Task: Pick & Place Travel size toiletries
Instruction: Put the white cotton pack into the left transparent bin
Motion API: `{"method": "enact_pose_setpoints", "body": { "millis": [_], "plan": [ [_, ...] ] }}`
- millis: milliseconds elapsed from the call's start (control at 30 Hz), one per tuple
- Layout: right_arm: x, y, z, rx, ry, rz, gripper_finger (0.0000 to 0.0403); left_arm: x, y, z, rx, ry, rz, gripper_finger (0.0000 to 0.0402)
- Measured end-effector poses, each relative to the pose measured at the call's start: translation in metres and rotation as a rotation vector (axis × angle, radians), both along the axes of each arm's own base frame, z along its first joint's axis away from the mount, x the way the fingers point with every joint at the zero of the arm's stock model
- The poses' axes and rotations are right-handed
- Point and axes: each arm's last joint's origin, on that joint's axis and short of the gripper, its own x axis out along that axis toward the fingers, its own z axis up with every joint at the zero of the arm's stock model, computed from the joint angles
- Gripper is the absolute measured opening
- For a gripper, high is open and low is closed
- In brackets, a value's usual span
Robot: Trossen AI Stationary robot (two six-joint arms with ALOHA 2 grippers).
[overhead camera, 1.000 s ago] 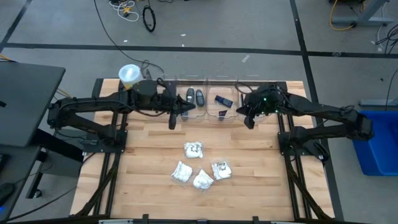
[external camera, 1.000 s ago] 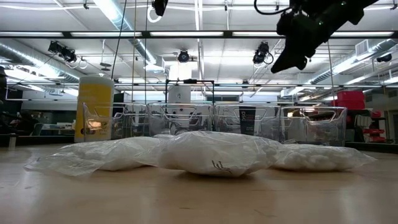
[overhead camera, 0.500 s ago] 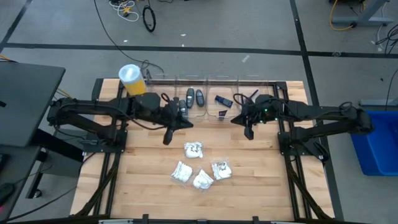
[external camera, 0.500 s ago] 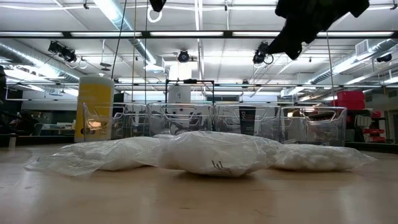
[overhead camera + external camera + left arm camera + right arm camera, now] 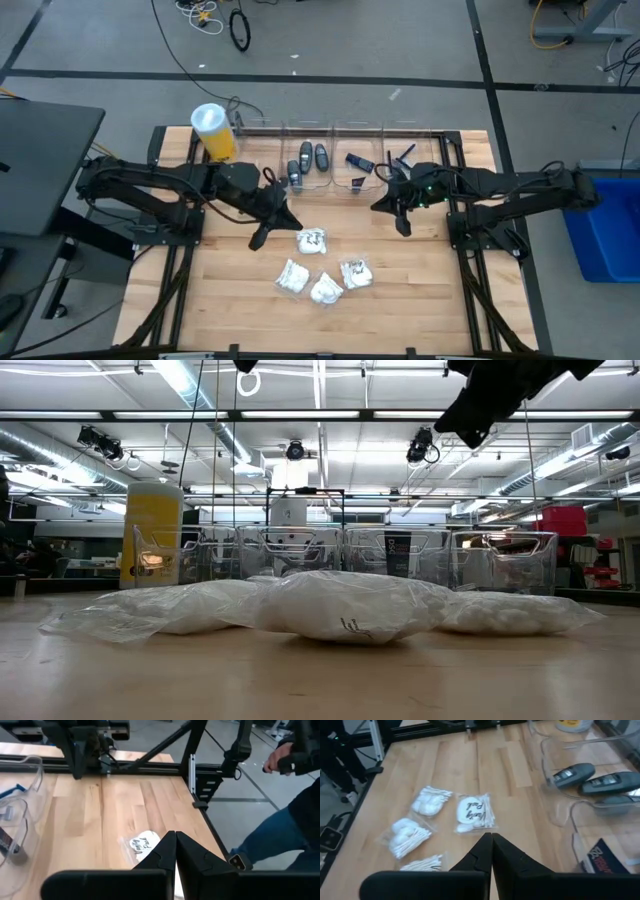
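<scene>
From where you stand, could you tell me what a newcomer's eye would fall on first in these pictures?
Probably the cluster of four white packets lying in the middle of the wooden table. Above them the two dark arms reach inward, the left tool and the right tool both shut and empty. At the far left corner stands a tall yellow cylinder, beside a row of clear bins holding dark pieces.

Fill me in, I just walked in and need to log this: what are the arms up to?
Neither arm holds anything. The left gripper and right gripper are both shut and empty, hanging above the wooden table between the clear bins and four white packets lying loose in the middle. Dark grey pieces already sit in the bins. A yellow cylinder stands at the back corner.
</scene>
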Motion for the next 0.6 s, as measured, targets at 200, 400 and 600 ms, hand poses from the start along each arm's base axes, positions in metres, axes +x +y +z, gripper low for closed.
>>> {"method": "enact_pose_setpoints", "body": {
  "millis": [200, 400, 600],
  "plan": [
    [0.000, 0.007, 0.000, 0.046, -0.001, 0.004, 0.0013, -0.002, -0.002, -0.006, -0.008, 0.070, -0.019, 0.0009],
    [0.001, 0.015, 0.002, 0.083, -0.013, 0.019, 0.0013, -0.007, -0.002, -0.026, -0.011, 0.206, -0.045, 0.0008],
    [0.001, 0.022, 0.002, 0.087, -0.010, 0.045, 0.0010, -0.009, -0.004, -0.043, 0.001, 0.254, -0.046, 0.0006]
  ]
}}
